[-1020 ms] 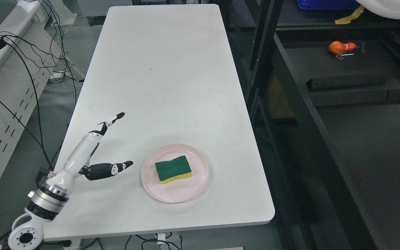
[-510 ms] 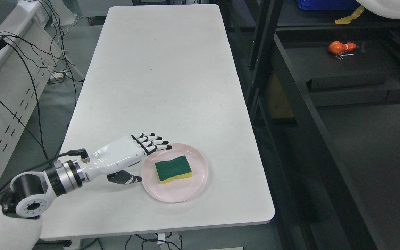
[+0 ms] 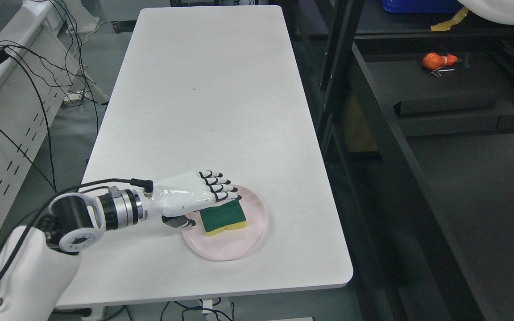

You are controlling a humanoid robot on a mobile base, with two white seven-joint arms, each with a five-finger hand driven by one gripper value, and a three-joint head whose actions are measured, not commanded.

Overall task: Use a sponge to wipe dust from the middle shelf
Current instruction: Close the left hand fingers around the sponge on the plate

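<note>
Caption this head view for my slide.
Left robot hand reaching over green sponge on pink plate, white table.

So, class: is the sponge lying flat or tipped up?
Flat: the sponge lies green side up on the plate.

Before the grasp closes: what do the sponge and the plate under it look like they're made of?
The sponge looks like soft yellow foam topped with a dark green, matte scouring layer; the two colour bands show at its near edge. The pink plate looks like smooth plastic or melamine, going by its even colour and soft sheen, though glazed ceramic can't be ruled out. The left robot hand reaches over its rim.
</note>
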